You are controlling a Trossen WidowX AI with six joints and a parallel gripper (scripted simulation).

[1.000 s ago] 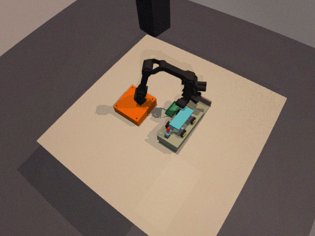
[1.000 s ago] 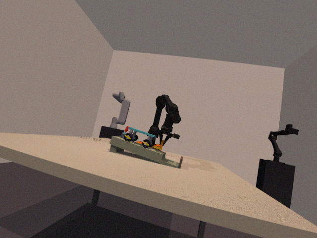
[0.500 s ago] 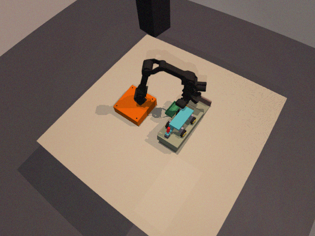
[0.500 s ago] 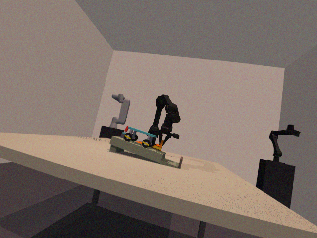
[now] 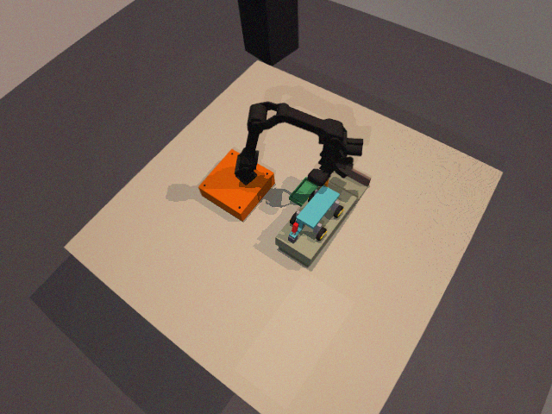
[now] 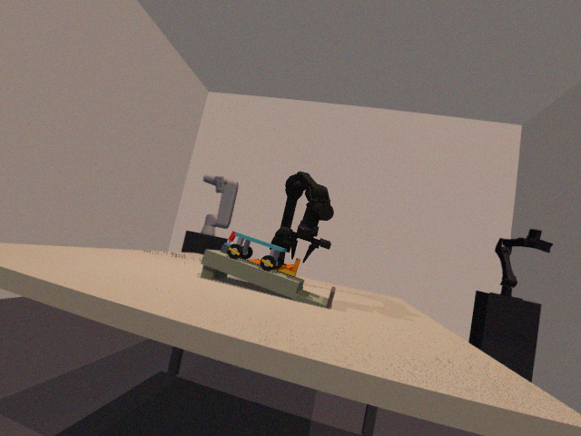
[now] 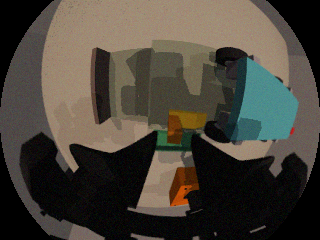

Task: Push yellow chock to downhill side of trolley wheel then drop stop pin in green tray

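The trolley (image 5: 318,207) (image 6: 260,242) (image 7: 265,107) with a blue deck stands on the ramp (image 5: 307,254) (image 6: 253,273) (image 7: 170,50). The red-headed stop pin (image 5: 295,227) (image 6: 231,235) (image 7: 292,131) is upright at its uphill end. The yellow chock (image 6: 287,272) (image 7: 192,120) lies on the ramp just downhill of a lower wheel; contact is not clear. Its orange handle (image 6: 297,264) (image 7: 174,131) points up. My gripper (image 6: 298,260) (image 7: 174,136) is open, its fingertips apart above the handle, holding nothing. The green tray (image 5: 294,199) (image 7: 162,146) lies beside the ramp.
The orange base block (image 5: 218,185) (image 7: 180,192) bears my arm's foot, beyond the tray. A dark upright end board (image 5: 356,174) (image 6: 331,297) (image 7: 101,85) stands at the ramp's foot. My wrist hangs over the lower ramp, close to the trolley's downhill end. Other robot arms stand in the background.
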